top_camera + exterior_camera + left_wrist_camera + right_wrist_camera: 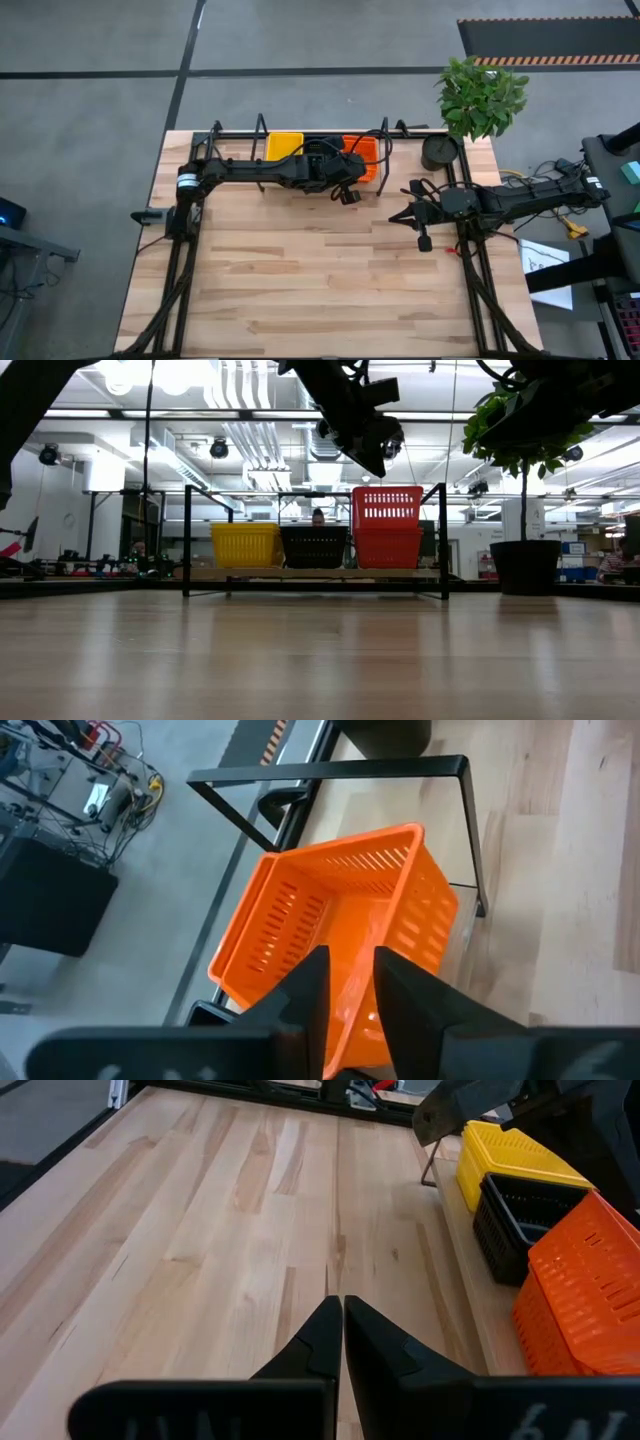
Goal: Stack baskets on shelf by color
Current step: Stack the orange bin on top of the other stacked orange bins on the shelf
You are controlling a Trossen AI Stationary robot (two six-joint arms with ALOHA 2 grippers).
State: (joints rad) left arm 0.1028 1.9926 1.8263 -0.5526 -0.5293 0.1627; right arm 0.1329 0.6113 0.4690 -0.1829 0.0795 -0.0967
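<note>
On the shelf [186, 540] at the table's far edge stand a yellow basket [245, 545], a black basket [314, 547] and an orange stack. The top orange basket [387, 508] sits high in the orange one under it. My left gripper [348, 982] hovers over this top orange basket [340, 910], slanting down from the table's left. Its fingers are a narrow gap apart, and orange shows through the gap. My right gripper [342, 1315] is shut and waits over bare wood right of the middle [397, 215]. My left gripper's fingers [310, 985] stand over the top orange basket's end next to the black basket. The low view shows a small gap between the gripper [383, 460] and the basket's rim [387, 488]. I cannot tell whether the fingers touch it.
A dark round plant pot [440, 152] with a leafy plant [480, 95] stands at the shelf's right end. The shelf's upright loop [330, 767] rises beyond the orange basket. Bare wood lies between the shelf and the near edge. A person shows far behind the shelf.
</note>
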